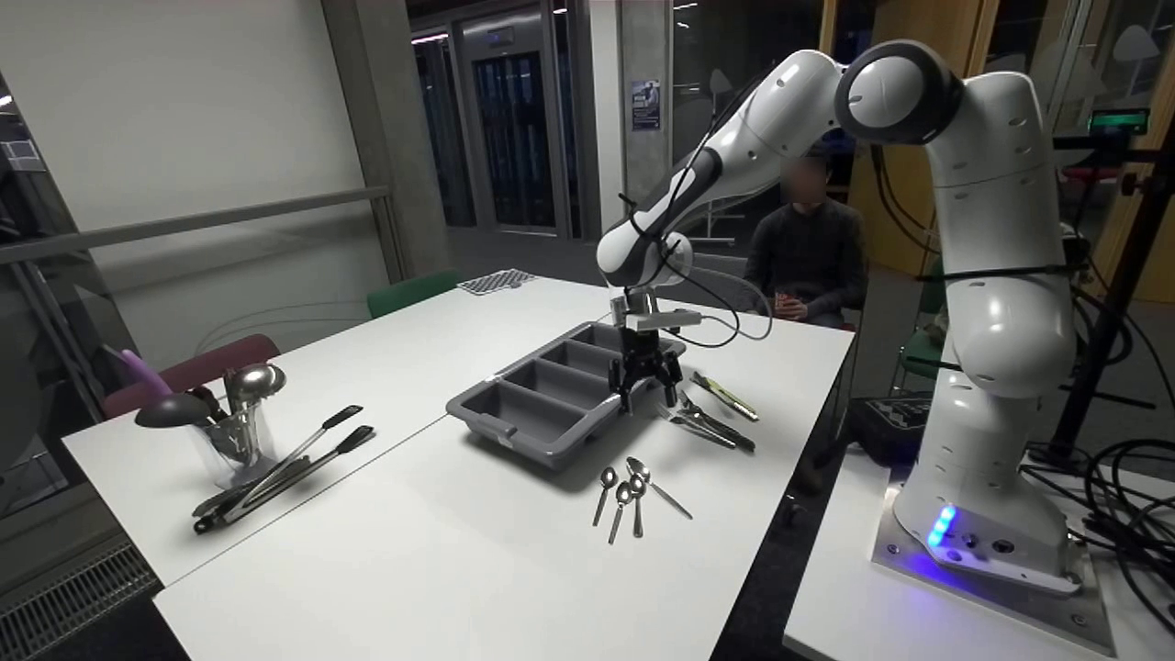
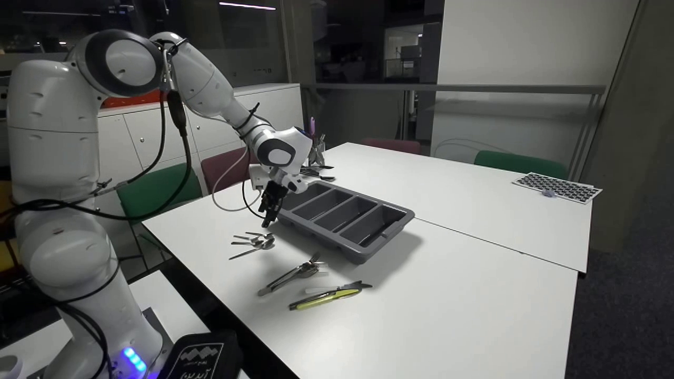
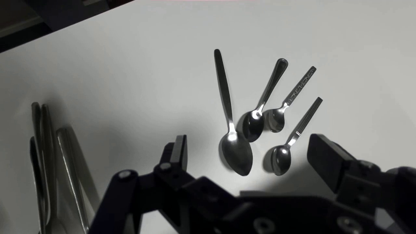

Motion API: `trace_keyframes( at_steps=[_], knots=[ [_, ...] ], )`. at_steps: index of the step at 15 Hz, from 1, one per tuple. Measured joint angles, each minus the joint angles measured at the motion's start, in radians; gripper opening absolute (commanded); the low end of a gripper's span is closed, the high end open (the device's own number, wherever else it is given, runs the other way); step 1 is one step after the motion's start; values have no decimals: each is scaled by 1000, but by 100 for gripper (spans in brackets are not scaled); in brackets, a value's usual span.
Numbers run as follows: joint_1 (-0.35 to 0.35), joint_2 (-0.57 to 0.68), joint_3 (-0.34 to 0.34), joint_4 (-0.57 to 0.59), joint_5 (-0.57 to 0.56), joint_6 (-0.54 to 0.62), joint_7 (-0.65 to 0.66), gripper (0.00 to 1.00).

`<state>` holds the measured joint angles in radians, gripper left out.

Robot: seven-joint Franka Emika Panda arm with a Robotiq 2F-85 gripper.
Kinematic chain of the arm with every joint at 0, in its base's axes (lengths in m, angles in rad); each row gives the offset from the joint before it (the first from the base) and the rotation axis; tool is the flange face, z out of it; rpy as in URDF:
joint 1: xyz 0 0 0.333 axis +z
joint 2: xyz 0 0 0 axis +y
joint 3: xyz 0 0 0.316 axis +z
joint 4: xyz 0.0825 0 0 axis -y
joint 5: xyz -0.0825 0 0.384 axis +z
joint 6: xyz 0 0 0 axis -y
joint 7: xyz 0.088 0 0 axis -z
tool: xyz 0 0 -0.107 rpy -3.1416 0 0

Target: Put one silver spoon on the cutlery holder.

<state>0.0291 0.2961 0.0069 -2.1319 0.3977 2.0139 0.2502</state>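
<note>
On the white table (image 1: 413, 551), four silver spoons (image 3: 253, 126) are laid near the grey cutlery holder (image 1: 555, 389). Gripper (image 1: 648, 402) is held above the table, fingers spread wide. Black box (image 2: 202, 362) is lettered in white, wording unclear.

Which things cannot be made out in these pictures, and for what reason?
Cutlery holder: in an exterior view, part of its rim is hidden behind the pincer.
Seated person's face: blurred in an exterior view.
Poster: details too small in an exterior view.
Metal utensils: in the wrist view, the bottom edge cuts off their lower ends.
</note>
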Motion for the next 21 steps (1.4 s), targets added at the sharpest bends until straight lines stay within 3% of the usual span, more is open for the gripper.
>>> trace_keyframes(
  at_steps=[21],
  knots=[
    [12, 202, -8, 127, 17, 53, 355, 100]
  ],
)
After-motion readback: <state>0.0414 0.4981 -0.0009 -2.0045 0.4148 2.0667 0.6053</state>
